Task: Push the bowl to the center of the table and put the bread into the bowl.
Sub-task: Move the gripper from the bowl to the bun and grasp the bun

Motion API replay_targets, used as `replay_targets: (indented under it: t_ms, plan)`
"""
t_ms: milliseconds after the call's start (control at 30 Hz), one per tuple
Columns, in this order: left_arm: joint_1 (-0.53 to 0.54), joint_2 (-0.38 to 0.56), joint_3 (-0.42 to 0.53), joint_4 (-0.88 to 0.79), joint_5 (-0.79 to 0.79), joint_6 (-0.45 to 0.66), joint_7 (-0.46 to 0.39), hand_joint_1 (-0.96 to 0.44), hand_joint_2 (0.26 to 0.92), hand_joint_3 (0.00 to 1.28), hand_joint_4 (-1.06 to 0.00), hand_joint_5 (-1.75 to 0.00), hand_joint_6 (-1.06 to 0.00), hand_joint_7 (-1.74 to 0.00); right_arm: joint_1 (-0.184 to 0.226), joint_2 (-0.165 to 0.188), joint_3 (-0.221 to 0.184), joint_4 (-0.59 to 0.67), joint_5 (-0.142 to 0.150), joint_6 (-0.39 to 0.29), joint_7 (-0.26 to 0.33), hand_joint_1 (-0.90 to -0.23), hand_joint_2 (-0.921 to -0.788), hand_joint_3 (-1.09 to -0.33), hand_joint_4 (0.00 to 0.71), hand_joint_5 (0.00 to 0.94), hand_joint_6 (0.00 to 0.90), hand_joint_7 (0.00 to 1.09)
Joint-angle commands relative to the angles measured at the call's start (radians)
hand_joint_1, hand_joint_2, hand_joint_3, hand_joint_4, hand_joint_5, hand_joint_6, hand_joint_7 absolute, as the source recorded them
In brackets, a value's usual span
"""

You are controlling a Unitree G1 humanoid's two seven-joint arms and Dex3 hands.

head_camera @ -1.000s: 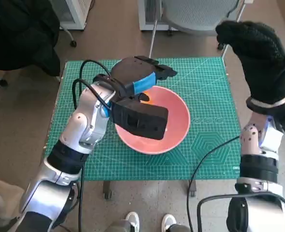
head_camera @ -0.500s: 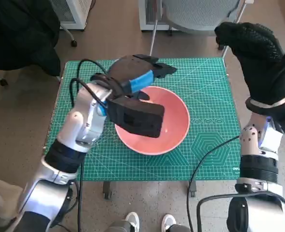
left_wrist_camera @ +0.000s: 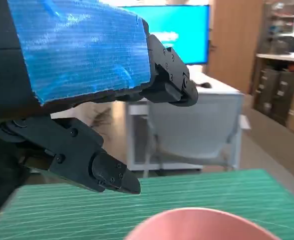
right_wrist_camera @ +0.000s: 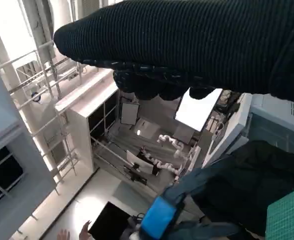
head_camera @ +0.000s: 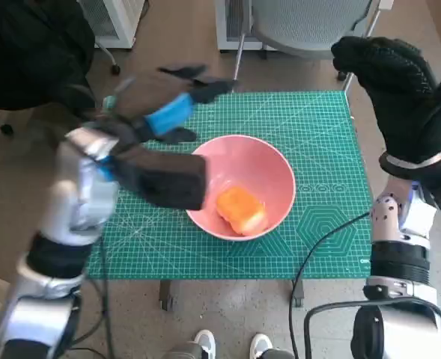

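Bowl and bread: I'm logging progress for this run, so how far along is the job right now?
Both steps look done: the pink bowl sits near the middle of the green mat, and the orange bread lies inside it. Nothing is in hand: the left hand is blurred above the mat's far-left part, fingers apart and empty; the right hand is raised off to the side. Little seems left.

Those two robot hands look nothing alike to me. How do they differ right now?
The left hand is bare black plastic with blue tape over its back; the right hand wears a black knitted glove. The left hand hangs over the green mat's far left part, beside the pink bowl; the right hand is raised off the table's right side. The left looks motion-blurred, the right sharp. Both hold nothing; the bread lies in the bowl.
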Motion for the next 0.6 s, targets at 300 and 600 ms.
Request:
replay_targets:
  t_ms: [300, 600]
  plan:
    - [0.153, 0.144, 0.148, -0.138, -0.037, -0.058, 0.059, -0.25, 0.831, 0.0, -0.29, 0.0, -0.47, -0.01, 0.01, 0.005, 0.01, 0.014, -0.009, 0.005, -0.004, -0.732, -0.921, -0.75, 0.221, 0.001, 0.268, 0.0]
    - [0.224, 0.187, 0.191, -0.19, -0.023, -0.052, 0.081, -0.28, 0.816, 0.0, -0.27, 0.0, -0.45, 0.0, -0.006, 0.007, 0.011, 0.036, -0.004, 0.01, 0.003, -0.75, -0.921, -0.744, 0.221, 0.001, 0.268, 0.0]
